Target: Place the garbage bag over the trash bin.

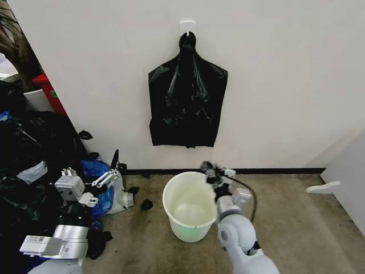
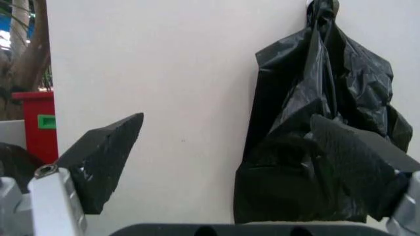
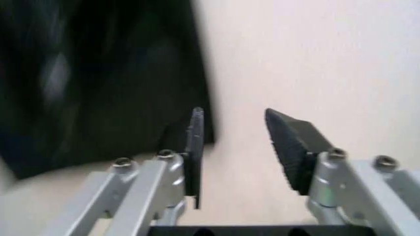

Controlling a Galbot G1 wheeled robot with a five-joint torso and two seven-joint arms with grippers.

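While raised by trash bin (image 1: 190, 214), right gripper (image 3: 236, 142) part open, empty — left gripper (image 2: 223, 162) wide open, empty, black bag (image 1: 187, 100) hanging on white wall (image 1: 285, 74), concrete floor (image 1: 308, 228).

Heaped stuffed black bags (image 1: 28, 154), blue bag (image 1: 94, 171), red box (image 1: 48, 91), white wall hook (image 1: 187, 25).

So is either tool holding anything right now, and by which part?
Nothing is held. The left tool and the right tool are both open and empty; the garbage bag hangs on the wall hook.
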